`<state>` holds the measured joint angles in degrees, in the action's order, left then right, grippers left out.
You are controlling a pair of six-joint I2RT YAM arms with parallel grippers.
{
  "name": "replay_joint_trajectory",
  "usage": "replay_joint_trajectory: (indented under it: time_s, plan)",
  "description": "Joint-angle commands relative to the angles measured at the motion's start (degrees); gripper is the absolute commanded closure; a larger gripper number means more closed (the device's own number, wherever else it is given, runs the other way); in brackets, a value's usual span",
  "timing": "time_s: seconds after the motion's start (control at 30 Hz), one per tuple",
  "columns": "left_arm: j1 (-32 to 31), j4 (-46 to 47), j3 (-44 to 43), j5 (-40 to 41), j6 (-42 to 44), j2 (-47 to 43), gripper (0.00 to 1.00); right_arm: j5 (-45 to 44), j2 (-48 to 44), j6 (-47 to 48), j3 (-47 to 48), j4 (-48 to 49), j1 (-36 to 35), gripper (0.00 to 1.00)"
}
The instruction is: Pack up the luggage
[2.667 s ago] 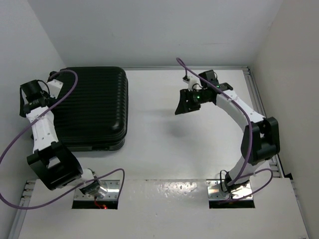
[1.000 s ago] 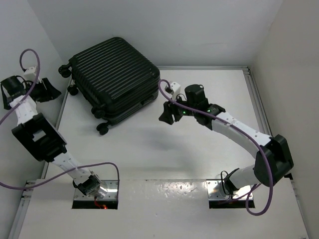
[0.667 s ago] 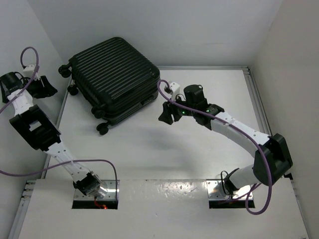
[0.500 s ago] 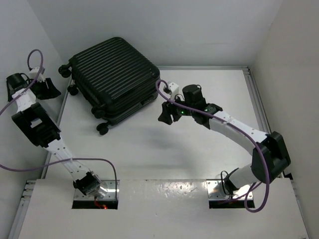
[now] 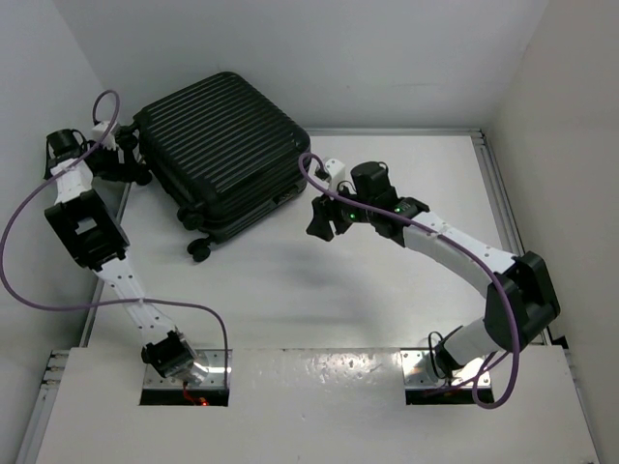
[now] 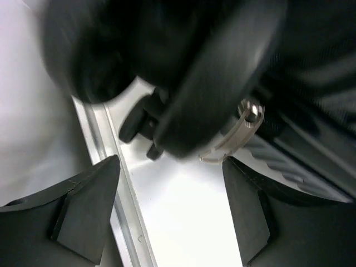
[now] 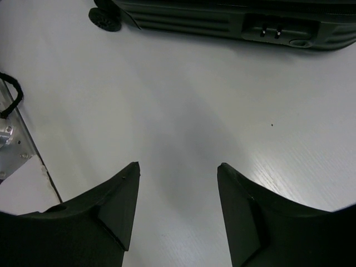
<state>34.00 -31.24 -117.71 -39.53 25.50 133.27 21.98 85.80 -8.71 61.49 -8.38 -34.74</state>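
Observation:
The luggage (image 5: 222, 145), a closed black ribbed suitcase, lies at the table's back left with its wheels toward the left. My left gripper (image 5: 126, 162) is right at the wheels on its left corner. In the left wrist view the gripper (image 6: 169, 167) is open, and a blurred black wheel (image 6: 189, 72) fills the frame just beyond its fingertips, with nothing between them. My right gripper (image 5: 324, 217) hovers open over bare table, just right of the luggage's near side. The right wrist view shows that gripper (image 7: 178, 167) empty, with the luggage's side (image 7: 222, 19) and a wheel (image 7: 104, 19) ahead.
A metal rail (image 6: 111, 183) runs along the table's left edge beneath my left gripper, and another rail (image 5: 498, 193) runs along the right edge. White walls close in on the left, back and right. A black cable and bracket (image 7: 8, 128) show at the right wrist view's left edge.
My left gripper has swung from the left wall in toward the luggage's wheels, and its jaws have widened. The right gripper has crept slightly left and opened a little. The luggage has stayed put over the last second.

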Motion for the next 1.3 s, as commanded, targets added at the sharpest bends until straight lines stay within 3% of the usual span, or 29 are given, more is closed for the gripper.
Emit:
replay_joint_trajectory:
  time_s: [0.0, 0.27, 0.37, 0.53, 0.67, 0.73, 0.77, 0.8, 0.87, 0.9, 0.97, 1.0, 1.03, 1.1, 1.17, 1.2, 1.23, 1.27]
  plan:
    - [1.5, -1.0, 1.2, -4.8, 4.0, -1.4, 0.21, -1.2, -0.3, 1.8, 2.3, 0.3, -0.3, 0.42]
    - [3.5, -6.8, 17.1, -9.5, 14.1, -13.6, 0.25, -1.4, -1.8, 0.5, -0.2, 3.0, -0.2, 0.39]
    - [3.5, -8.5, 28.3, -10.1, 18.6, -21.5, 0.24, -3.5, -2.1, -1.2, -2.3, 6.0, -0.4, 0.38]
    - [3.5, -8.5, 36.6, -10.7, 19.4, -28.1, 0.22, -4.3, -0.9, -3.3, -2.8, 9.4, -0.9, 0.38]
    - [3.5, -6.7, 36.9, -9.6, 18.2, -28.8, 0.31, -3.5, 0.4, -3.9, -0.9, 8.7, -1.6, 0.38]
    - [2.7, -15.5, 32.3, -9.6, 29.2, -25.5, 0.37, -3.4, 0.1, -3.4, -1.1, 8.6, -1.8, 0.38]
    - [2.0, -28.0, 30.5, -9.6, 35.3, -24.1, 0.37, -3.5, 0.0, -3.5, -1.0, 8.6, -1.9, 0.38]
    - [1.4, -32.3, 29.4, -8.6, 43.0, -23.0, 0.32, -3.5, 0.0, -3.5, -1.1, 8.6, -1.9, 0.38]
    - [1.4, -37.0, 30.0, -8.6, 46.2, -22.4, 0.24, -3.9, -0.5, -3.1, -1.2, 8.6, -1.8, 0.38]
    - [1.4, -36.3, 31.0, -8.6, 46.2, -23.3, 0.24, -4.0, -0.5, -3.1, -1.5, 8.6, -1.9, 0.38]
    - [4.7, -27.5, 36.5, -11.1, 37.0, -28.9, 0.23, -4.2, -1.0, -3.0, -2.0, 8.9, -1.9, 0.36]
    - [5.7, -15.5, 38.2, -11.1, 32.0, -30.9, 0.23, -4.1, -1.1, -2.9, -2.3, 9.0, -1.9, 0.36]
    - [6.5, -10.6, 39.6, -11.7, 23.8, -32.4, 0.22, -4.3, -1.1, -3.0, -2.2, 9.0, -1.9, 0.36]
    - [7.1, -9.7, 37.1, -13.6, 22.9, -32.6, 0.22, -4.4, -0.8, -3.0, -1.8, 8.8, -2.1, 0.36]
    - [6.3, -19.2, 27.5, -16.7, 30.2, -30.5, 0.22, -4.4, -0.7, -2.5, -1.5, 8.6, -2.3, 0.36]
    - [5.4, -35.0, 23.4, -16.7, 36.0, -29.0, 0.22, -4.6, -0.6, -1.9, -1.0, 8.6, -2.3, 0.36]
    - [3.0, -43.5, 17.1, -14.9, 45.7, -25.8, 0.20, -4.8, -0.4, -1.0, -0.8, 8.6, -2.3, 0.36]
    - [2.0, -43.5, 17.0, -13.3, 42.9, -25.8, 0.20, -5.2, -0.5, -1.0, -0.4, 7.1, -2.3, 0.36]
